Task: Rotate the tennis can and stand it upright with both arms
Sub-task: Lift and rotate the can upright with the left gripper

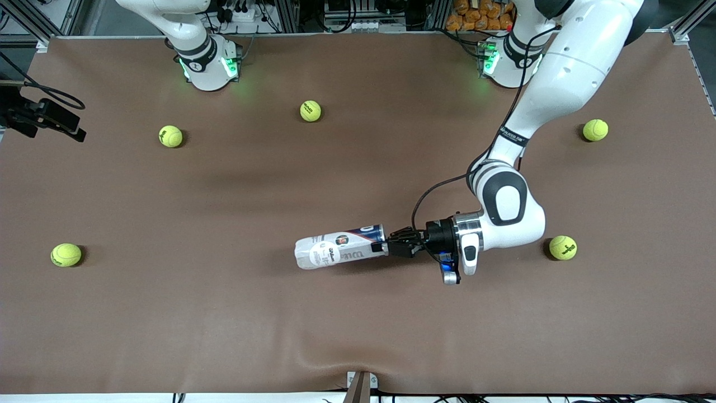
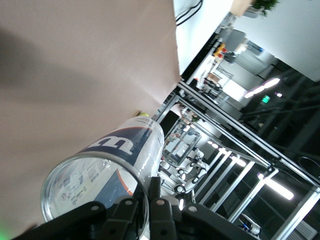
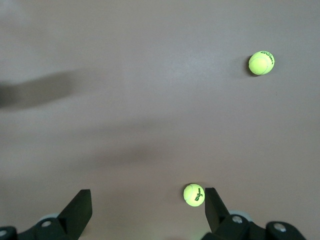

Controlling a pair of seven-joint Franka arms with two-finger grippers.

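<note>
The tennis can is held on its side above the brown table near the middle, its open silver-rimmed end toward the left arm's end of the table. My left gripper is shut on that rim. In the left wrist view the can fills the lower part, and my left gripper pinches its wall with one finger inside and one outside. The held end is off the table. My right gripper is open and empty high over the table, and is in the front view.
Several yellow-green tennis balls lie scattered, one close to the left arm's wrist and another nearer the bases. Two balls show under the right gripper. My black right gripper is at the right arm's end.
</note>
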